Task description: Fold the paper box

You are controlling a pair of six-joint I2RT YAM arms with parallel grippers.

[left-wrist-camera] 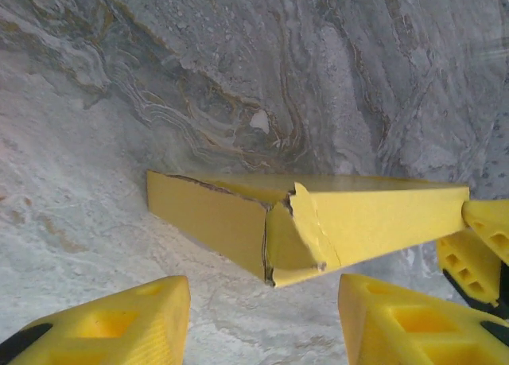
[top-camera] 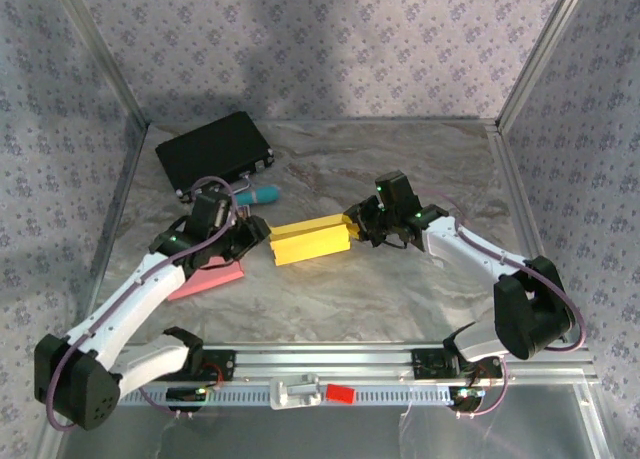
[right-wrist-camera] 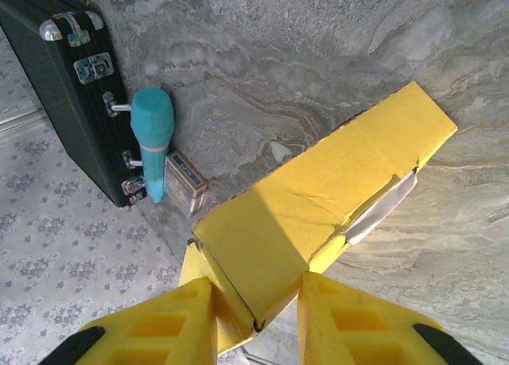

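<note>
The yellow paper box [top-camera: 310, 241] is held up above the marble table between the two arms, long side running left to right. My left gripper [top-camera: 250, 237] stands open just short of its left end. In the left wrist view that end [left-wrist-camera: 286, 230] shows a creased, partly tucked flap, and the gripper [left-wrist-camera: 262, 325] has only bare table between its fingers. My right gripper [top-camera: 358, 229] is shut on the right end. In the right wrist view its fingers [right-wrist-camera: 159, 325] press both sides of the box's near corner [right-wrist-camera: 318, 214].
A black case [top-camera: 215, 151] lies at the back left, with a teal microphone [top-camera: 258, 195] beside it and a small card box [right-wrist-camera: 184, 182] nearby. A pink sheet [top-camera: 210, 277] lies under the left arm. Flower-patterned walls border the table.
</note>
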